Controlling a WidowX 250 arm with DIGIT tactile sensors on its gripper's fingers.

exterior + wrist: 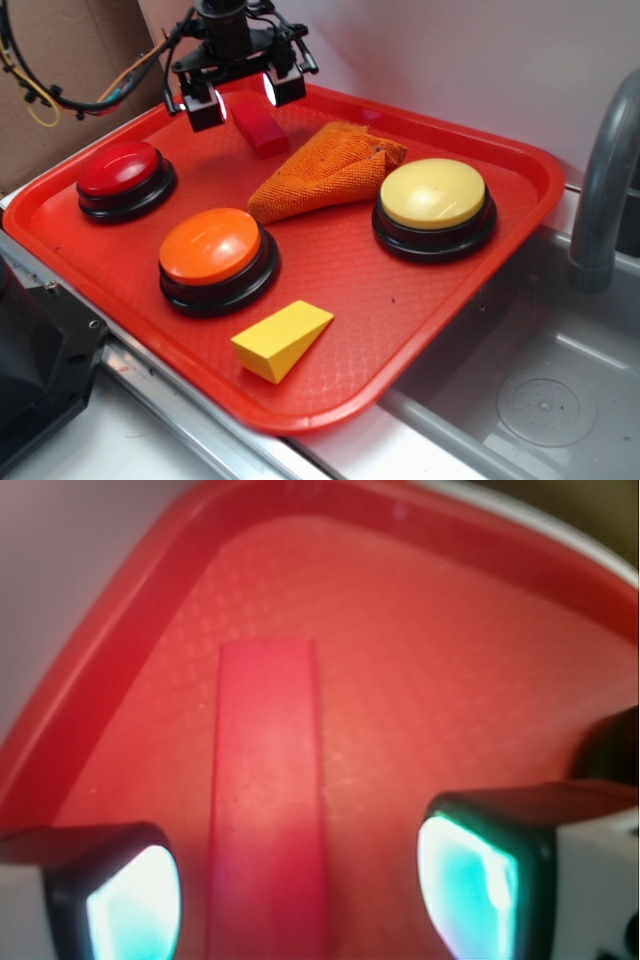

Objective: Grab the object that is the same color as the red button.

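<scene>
The red block (265, 800) lies between the open gripper's (300, 885) spread fingers, untouched.

Three buttons (211, 248), two blocks (281, 340), one cloth (328, 170)

The red block (261, 127) lies flat on the tray's floor near the far rim, a small plain brick with smooth faces, its long side running away from the rim toward the tray's middle. In the wrist view the block (266, 810) shows as a long red strip running up the frame. The red button (120, 170) sits upright at the tray's left side, well apart from the block, its glossy red dome on a round black base.
</scene>
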